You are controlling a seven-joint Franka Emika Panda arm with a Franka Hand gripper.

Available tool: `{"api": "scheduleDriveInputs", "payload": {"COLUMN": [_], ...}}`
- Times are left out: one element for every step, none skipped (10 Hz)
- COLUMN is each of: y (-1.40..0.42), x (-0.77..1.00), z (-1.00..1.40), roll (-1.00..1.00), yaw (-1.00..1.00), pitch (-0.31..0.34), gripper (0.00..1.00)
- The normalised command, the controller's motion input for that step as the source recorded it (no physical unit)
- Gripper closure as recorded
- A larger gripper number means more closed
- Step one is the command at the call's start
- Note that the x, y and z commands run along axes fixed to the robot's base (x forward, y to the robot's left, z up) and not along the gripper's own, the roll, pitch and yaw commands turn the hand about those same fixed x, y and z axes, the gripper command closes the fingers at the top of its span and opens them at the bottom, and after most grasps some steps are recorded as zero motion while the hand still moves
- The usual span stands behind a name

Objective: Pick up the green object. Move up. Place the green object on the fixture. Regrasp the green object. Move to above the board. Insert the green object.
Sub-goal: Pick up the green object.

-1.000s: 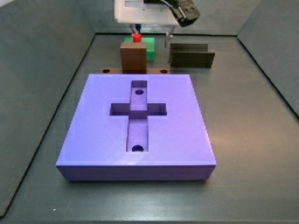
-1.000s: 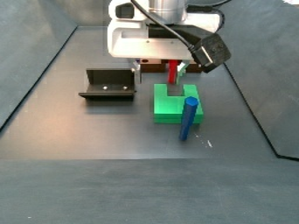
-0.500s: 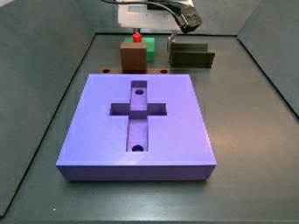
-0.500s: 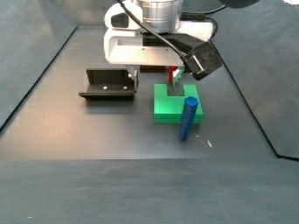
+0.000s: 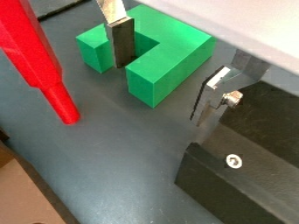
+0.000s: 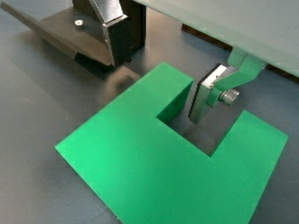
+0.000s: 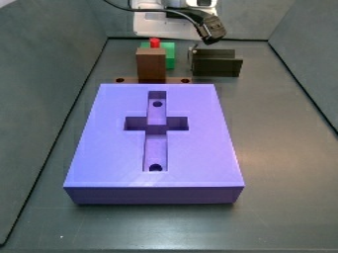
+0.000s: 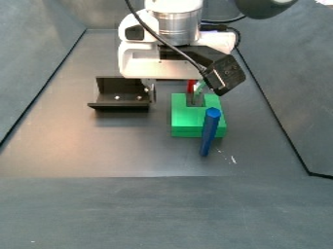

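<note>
Your hand (image 6: 163,74) sits open, low over the green object (image 6: 163,162), one finger (image 6: 211,92) in its notch. The fixture (image 8: 123,94) lies just beside it, with bare floor around.

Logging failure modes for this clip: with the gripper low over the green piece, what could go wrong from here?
1. The gripper hangs open with one finger in the notch of the bright green matte block; a slight offset could shove it instead of gripping.
2. The red peg and blue rod stand close by; the descent might clip them.
3. The dark fixture sits near one finger, risking contact.
</note>
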Motion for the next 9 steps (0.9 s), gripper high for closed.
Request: {"api": "scheduleDriveInputs", "payload": {"y": [0.0, 0.0, 0.0, 0.0, 0.0, 0.01, 0.05, 0.01, 0.0], "x": [0.0, 0.0, 0.0, 0.0, 0.0, 0.0, 0.0, 0.0, 0.0], "z": [-0.13, -0.08, -0.05, -0.07, -0.08, -0.05, -0.09, -0.01, 0.0], "roll": [0.06, 0.04, 0.03, 0.03, 0.03, 0.01, 0.0, 0.0, 0.0], "yaw": [0.0, 0.0, 0.0, 0.0, 0.0, 0.0, 0.0, 0.0, 0.0], "pitch": [0.024, 0.026, 0.02, 0.009, 0.003, 0.017, 0.043, 0.036, 0.0], "gripper": [0.0, 0.0, 0.0, 0.0, 0.0, 0.0, 0.0, 0.0, 0.0]}}
